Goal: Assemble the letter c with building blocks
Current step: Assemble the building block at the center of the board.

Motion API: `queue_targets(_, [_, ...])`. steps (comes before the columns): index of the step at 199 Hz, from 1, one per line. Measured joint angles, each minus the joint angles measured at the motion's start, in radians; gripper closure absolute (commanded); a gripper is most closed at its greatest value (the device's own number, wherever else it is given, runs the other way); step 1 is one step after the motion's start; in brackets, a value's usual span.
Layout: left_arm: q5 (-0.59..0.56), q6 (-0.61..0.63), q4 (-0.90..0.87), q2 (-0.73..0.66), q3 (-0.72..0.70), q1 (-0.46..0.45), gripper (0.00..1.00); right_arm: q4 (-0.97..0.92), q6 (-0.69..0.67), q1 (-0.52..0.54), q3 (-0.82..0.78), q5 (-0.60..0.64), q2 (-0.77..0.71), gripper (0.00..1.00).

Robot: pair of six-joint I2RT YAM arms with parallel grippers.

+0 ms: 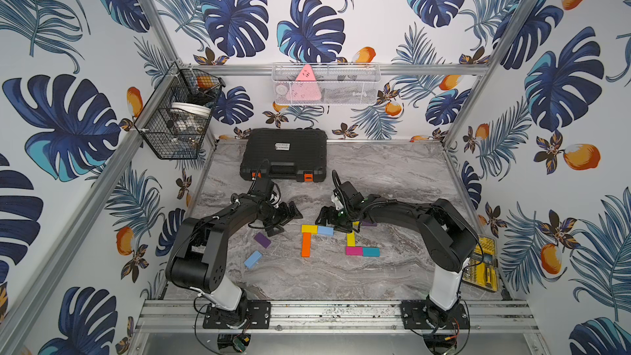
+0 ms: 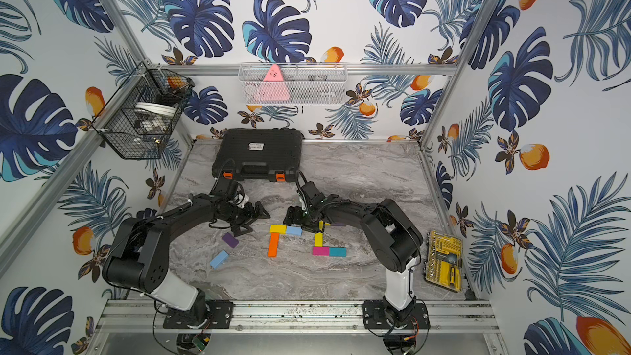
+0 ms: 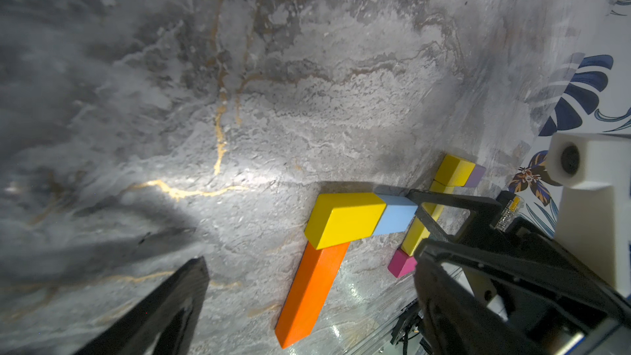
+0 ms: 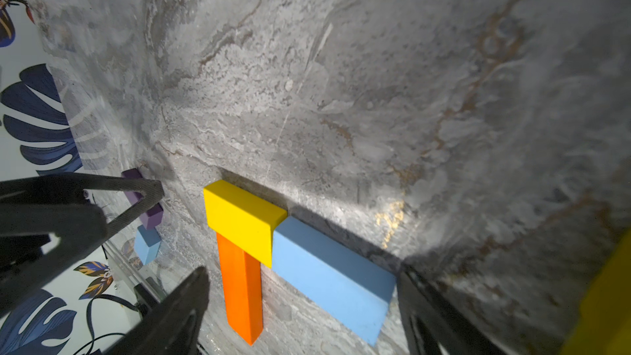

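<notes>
Of the building blocks, a yellow block [image 1: 309, 228], a light blue block [image 1: 325, 230] and a long orange block [image 1: 306, 245] lie joined in a corner shape. A long yellow block [image 1: 350, 239], a magenta one [image 1: 353, 251] and a teal one [image 1: 371, 252] form a second group to the right. My right gripper [image 1: 329, 223] is open over the light blue block [image 4: 327, 268]; one fingertip [image 4: 406, 274] is at its end. My left gripper [image 1: 288, 221] hangs open and empty left of the group. The orange block [image 3: 314, 288] shows between its fingers.
A purple block [image 1: 262, 240] and a light blue block [image 1: 252, 259] lie loose at the left. Another purple block [image 1: 369, 223] peeks out under my right arm. A black case [image 1: 283, 155] stands at the back, and a yellow bit set [image 1: 481, 264] at the right edge.
</notes>
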Motion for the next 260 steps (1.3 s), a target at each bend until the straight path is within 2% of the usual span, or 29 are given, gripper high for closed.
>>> queue_targets(82, [0.000, 0.000, 0.000, 0.004, 0.000, 0.000, 0.01, 0.011, -0.001, -0.006, 0.001, -0.011, 0.002, 0.13])
queue_targets(123, [0.001, 0.000, 0.000, 0.004, 0.006, -0.001, 0.01, -0.040, -0.040, -0.006, -0.007, 0.045, -0.047, 0.16])
queue_targets(157, [0.001, 0.000, 0.001, 0.005, 0.006, -0.002, 0.01, -0.126, -0.138, 0.029, -0.002, 0.149, -0.072, 0.22])
queue_targets(207, [0.001, -0.003, 0.001, 0.014, 0.006, -0.010, 0.01, -0.248, -0.297, 0.146, 0.055, 0.334, -0.064, 0.27])
queue_targets(260, [0.000, -0.003, 0.000, 0.015, 0.011, -0.014, 0.01, -0.295, -0.352, 0.212, 0.071, 0.426, -0.026, 0.31])
